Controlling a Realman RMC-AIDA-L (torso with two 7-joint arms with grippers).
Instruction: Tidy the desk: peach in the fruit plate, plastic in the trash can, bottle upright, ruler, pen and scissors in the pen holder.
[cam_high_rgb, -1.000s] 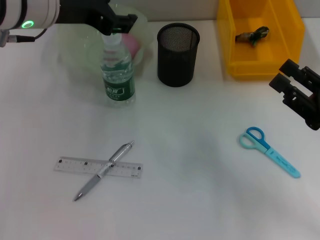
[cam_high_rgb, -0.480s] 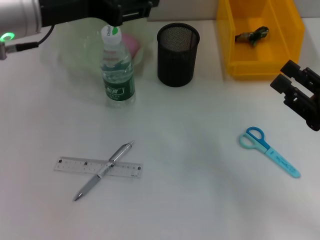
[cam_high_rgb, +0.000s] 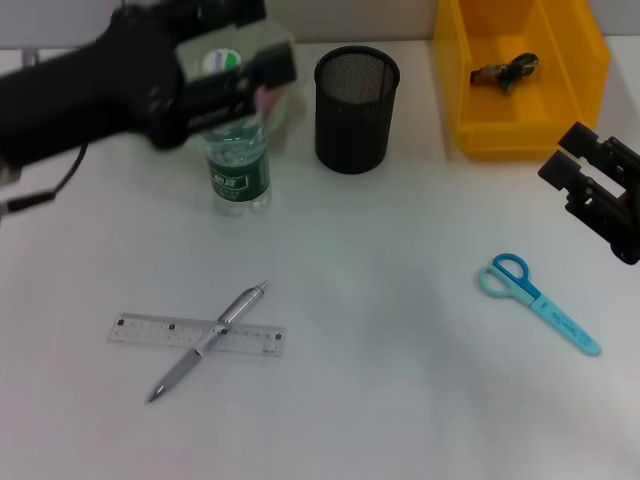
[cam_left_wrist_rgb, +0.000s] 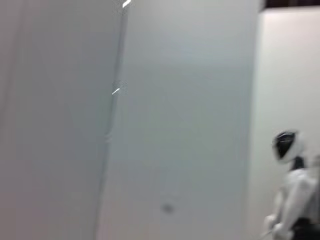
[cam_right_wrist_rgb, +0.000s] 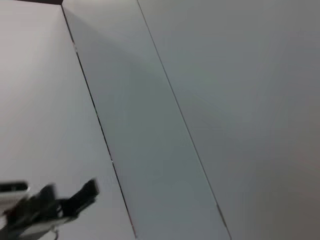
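Observation:
The clear water bottle (cam_high_rgb: 237, 160) stands upright at the back left, in front of the translucent fruit plate (cam_high_rgb: 284, 115). A sliver of the pink peach (cam_high_rgb: 268, 99) shows in the plate. My left gripper (cam_high_rgb: 262, 45) and its black arm sweep blurred over the bottle's top. Crumpled plastic (cam_high_rgb: 505, 70) lies inside the yellow trash can (cam_high_rgb: 470, 100). The pen (cam_high_rgb: 207, 341) lies crossed over the clear ruler (cam_high_rgb: 150, 329) at the front left. Blue scissors (cam_high_rgb: 538, 302) lie at the right. My right gripper (cam_high_rgb: 572, 160) hovers open above them, at the right edge. Neither wrist view shows any of these objects.
The black mesh pen holder (cam_high_rgb: 357, 110) stands at the back centre between the bottle and the yellow can. White tabletop (cam_high_rgb: 380, 300) spreads between the ruler and the scissors. Both wrist views show mostly bare walls.
My left gripper rose off the bottle cap, and its arm has now swung up over the bottle. The bottle stays upright. The right arm has barely moved.

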